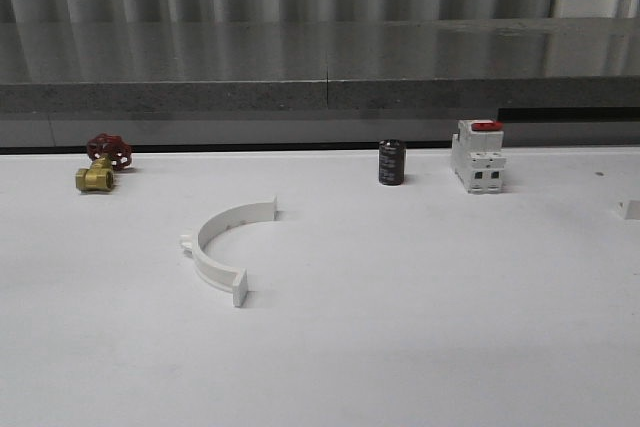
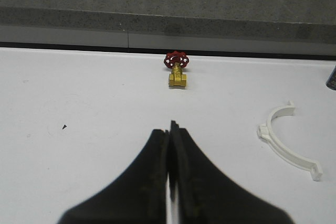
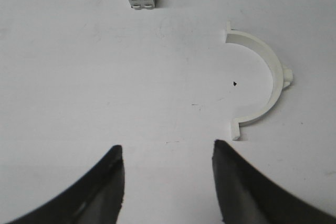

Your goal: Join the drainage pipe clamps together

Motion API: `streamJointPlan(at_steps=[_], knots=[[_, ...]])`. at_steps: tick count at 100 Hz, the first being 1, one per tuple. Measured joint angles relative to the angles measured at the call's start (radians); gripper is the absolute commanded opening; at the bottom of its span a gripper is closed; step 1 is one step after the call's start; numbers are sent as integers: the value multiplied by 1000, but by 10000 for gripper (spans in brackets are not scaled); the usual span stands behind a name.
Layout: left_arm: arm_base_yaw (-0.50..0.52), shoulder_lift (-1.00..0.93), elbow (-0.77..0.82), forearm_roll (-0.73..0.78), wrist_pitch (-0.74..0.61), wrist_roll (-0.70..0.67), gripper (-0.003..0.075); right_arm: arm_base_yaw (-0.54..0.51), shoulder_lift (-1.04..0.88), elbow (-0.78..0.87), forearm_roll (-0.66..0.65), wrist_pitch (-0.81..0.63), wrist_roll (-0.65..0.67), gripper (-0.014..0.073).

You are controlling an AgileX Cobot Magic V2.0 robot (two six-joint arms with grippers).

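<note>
White tabletop (image 1: 420,327) fills the front view, backed by a grey stone ledge (image 1: 320,77) and a ribbed wall. On it, left of centre, one drainage pipe clamp half (image 1: 226,246) lies flat, its arc bulging to the left and its two end tabs pointing right. Far left near the back edge sits a brass valve (image 1: 101,164) with a red handwheel; further right stand a small dark cylinder (image 1: 391,162) and, just beside it, a white switch block (image 1: 477,156) with a red top. A small white piece (image 1: 629,209) shows at the right edge, too cut off to identify. From the left wrist view, the left gripper (image 2: 170,145) has its black fingers pressed together with nothing between them, above bare table; the valve stands ahead of it and the clamp half lies off to the side, well apart. From the right wrist view, the right gripper (image 3: 168,169) is spread wide and holds nothing; a second clamp half (image 3: 264,84) lies flat on the table near the fingers, not touching them, with the switch block and cylinder beyond.
</note>
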Motion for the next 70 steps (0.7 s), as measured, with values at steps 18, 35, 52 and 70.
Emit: streamJointPlan(at_steps=[18,35,52,70], knots=[[0,0,0,0,0,0,-20,-39,143,-145,7,91,10,435],[0,0,0,0,0,0,-20,-162,346,-314,7,173,-6,435],[0,0,0,0,0,0,-20,-257,527,-433,7,209,-117,435],[0,0,0,0,0,0,-20,-312,712,-505,30,215,-233,435]])
